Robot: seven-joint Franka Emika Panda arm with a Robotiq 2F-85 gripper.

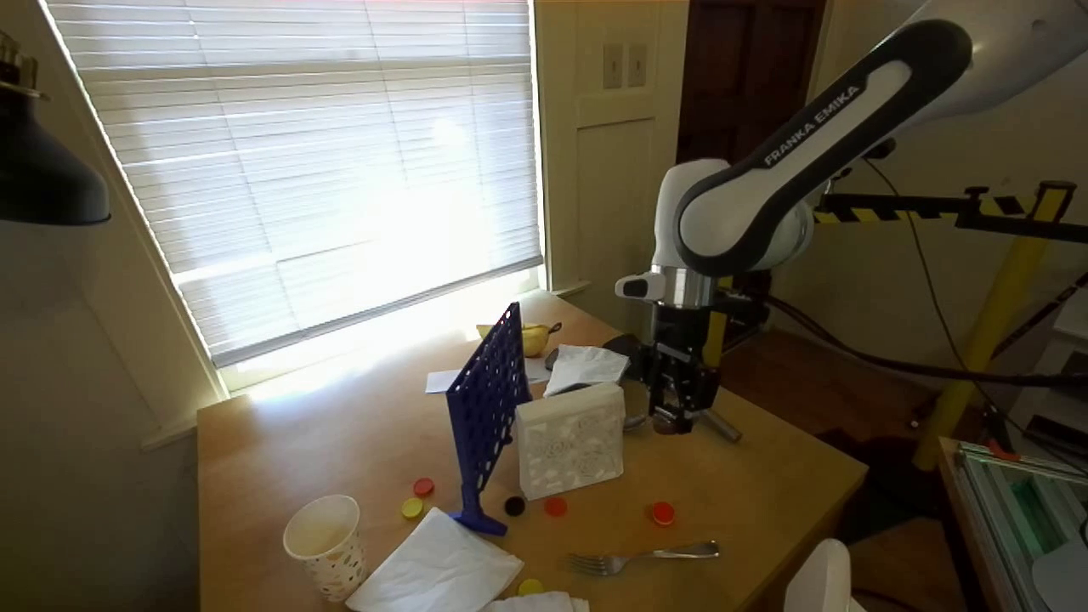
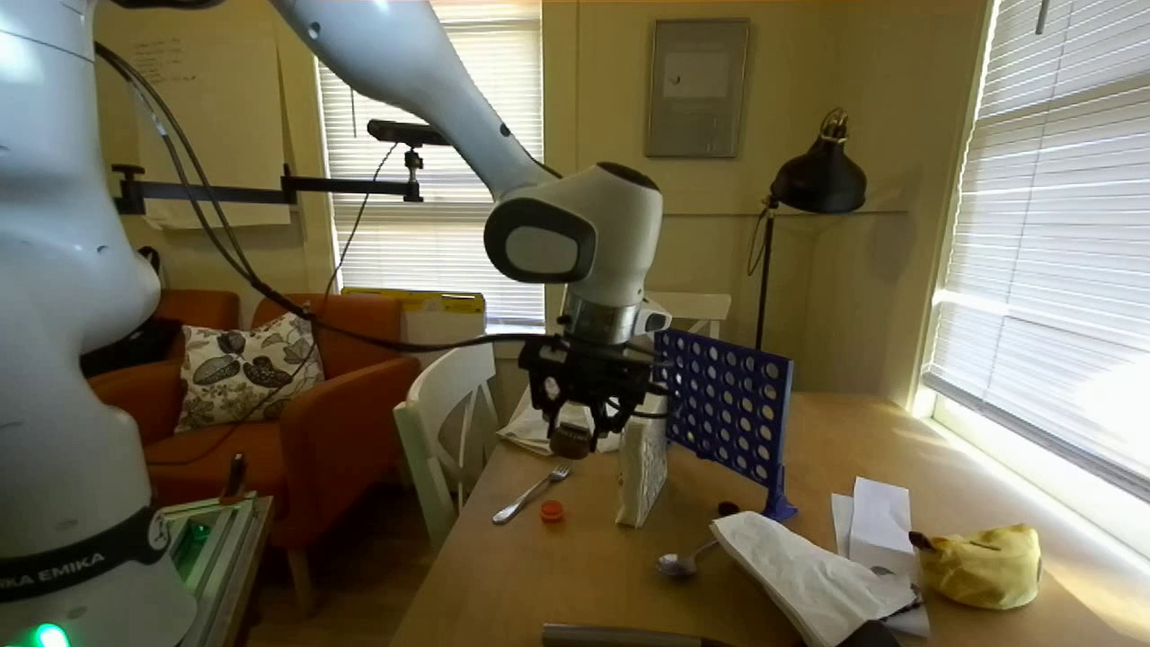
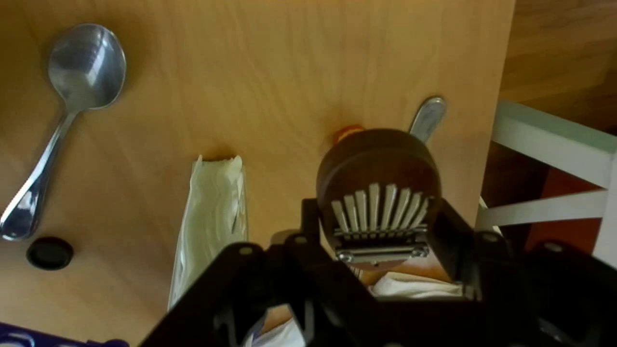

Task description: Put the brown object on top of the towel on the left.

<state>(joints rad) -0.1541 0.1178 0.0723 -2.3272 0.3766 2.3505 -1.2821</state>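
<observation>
Hanging above the tabletop (image 1: pixel 323 442), the metal-tined brown object (image 3: pixel 380 195) is clasped in the gripper (image 3: pixel 378 224). In an exterior view, a patterned white holder (image 1: pixel 571 444) stands left of them, with a blue grid (image 1: pixel 490 399) farther left; a white napkin (image 1: pixel 438 565) lies near left, between a cup (image 1: pixel 331 557) and a fork (image 1: pixel 650 555).

A home, it seems — orange armchair (image 2: pixel 346 427), leaf-patterned cushion (image 2: pixel 252 370), blinds (image 1: pixel 297 144), lamp (image 2: pixel 819 178), wooden table (image 1: pixel 280 459).

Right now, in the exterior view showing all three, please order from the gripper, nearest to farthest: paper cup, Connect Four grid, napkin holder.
1. Napkin holder, just left in the picture
2. Connect Four grid, beyond it leftward
3. Paper cup, far left
</observation>
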